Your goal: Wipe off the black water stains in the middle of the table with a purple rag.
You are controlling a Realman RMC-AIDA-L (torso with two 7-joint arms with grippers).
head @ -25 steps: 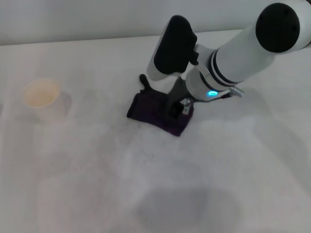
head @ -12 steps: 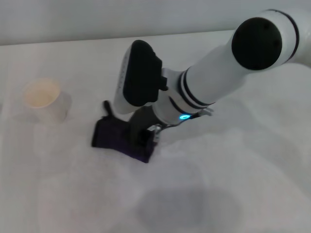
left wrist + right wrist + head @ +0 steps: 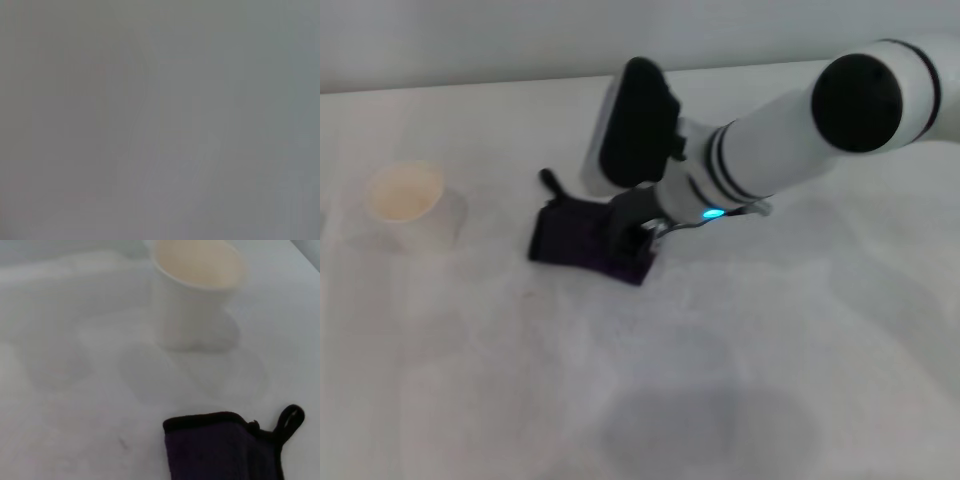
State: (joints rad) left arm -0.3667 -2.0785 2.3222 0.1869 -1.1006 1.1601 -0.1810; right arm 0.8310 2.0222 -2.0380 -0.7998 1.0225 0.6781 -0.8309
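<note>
**Wiping near the cup: where this can slip**

Watching the head view, you have the right gripper (image 3: 636,238) down on the right edge of the rag (image 3: 578,243), just left of the frame's centre, and the rag lies flat on the table (image 3: 800,350). The dark claw sits against dark cloth, but it is clamped on the rag, which moves along with it.

That hold is your first risk. If it loosens, a fast stroke may leave the rag behind or bunch it up.

The stain is not visible. It may lie under the rag, so you could judge it clean too early.

The cup (image 3: 408,203) stands well apart at the left of the frame. A long leftward sweep could knock it over, and the loop (image 3: 549,180) at the rag's upper left corner could drag.

The left arm is out of sight.
</note>
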